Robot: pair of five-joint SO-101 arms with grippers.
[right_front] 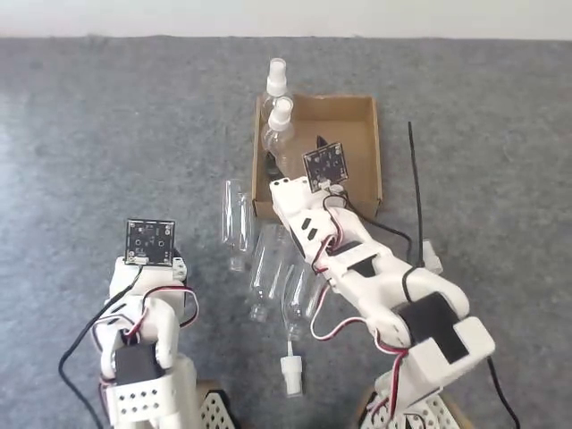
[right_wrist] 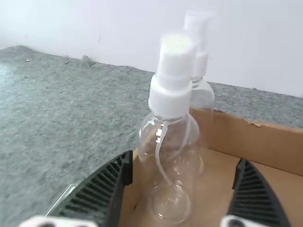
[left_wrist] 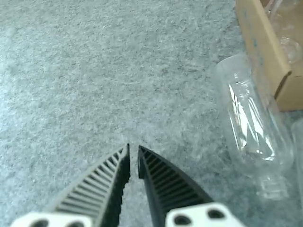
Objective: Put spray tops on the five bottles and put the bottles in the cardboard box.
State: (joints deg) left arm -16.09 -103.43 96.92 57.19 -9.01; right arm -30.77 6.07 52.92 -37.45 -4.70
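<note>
High view looks down; wrist views sit low, close (all share the cardboard box (right_front: 376, 152) (left_wrist: 265, 56) (right_wrist: 265, 142)).

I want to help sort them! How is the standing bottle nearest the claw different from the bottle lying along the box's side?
The standing bottle is upright in the cardboard box; the lying bottle rests on its side on the grey table, outside it. The standing bottle wears a white spray top; the lying bottle's neck is bare. Both are clear plastic.
</note>
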